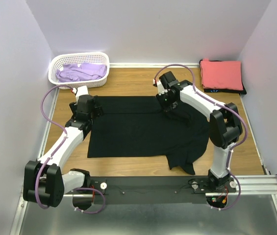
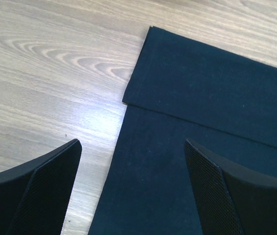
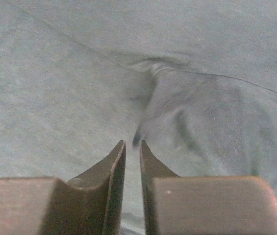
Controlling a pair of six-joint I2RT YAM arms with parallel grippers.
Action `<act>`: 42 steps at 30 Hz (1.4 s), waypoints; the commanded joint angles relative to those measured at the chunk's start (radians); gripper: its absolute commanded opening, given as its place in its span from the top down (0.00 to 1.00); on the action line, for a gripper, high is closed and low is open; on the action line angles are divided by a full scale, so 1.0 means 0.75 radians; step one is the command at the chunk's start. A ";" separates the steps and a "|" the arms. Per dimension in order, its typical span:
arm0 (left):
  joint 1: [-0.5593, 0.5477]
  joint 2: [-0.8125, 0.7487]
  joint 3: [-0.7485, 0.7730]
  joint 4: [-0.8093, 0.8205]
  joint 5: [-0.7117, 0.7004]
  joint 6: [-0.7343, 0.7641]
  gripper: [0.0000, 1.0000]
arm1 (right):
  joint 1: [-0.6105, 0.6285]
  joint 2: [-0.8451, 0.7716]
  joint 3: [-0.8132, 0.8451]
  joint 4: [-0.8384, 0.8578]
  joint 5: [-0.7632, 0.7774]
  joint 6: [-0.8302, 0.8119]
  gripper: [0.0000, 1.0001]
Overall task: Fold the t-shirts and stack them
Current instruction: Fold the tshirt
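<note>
Currently, the right gripper (image 3: 132, 143) jaws stand narrowly parted with nothing clamped between them, tips just short of a pucker in the black t-shirt (image 1: 138, 127). The left gripper (image 2: 132, 144) jaws are spread wide above the shirt's layered left edge, one finger over cloth and one over the table (image 2: 45, 73). The shirt lies spread at table centre.

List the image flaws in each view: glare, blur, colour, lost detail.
Top external: evenly lit and sharp, but the black t-shirt shows little surface detail. Left wrist: pale glare streaks the table. Right wrist: the shirt reads washed-out grey-blue, and the right tool is soft close up.
</note>
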 commanded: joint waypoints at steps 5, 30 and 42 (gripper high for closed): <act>-0.034 0.016 0.028 0.066 0.178 0.021 0.07 | -0.005 0.052 0.060 -0.109 -0.176 0.082 0.52; -0.679 0.940 0.674 0.354 0.672 -0.367 0.10 | -0.625 -0.893 -1.130 0.777 -0.288 0.636 0.46; -0.720 1.181 0.817 0.352 0.692 -0.381 0.33 | -0.674 -0.846 -1.292 1.004 -0.372 0.695 0.49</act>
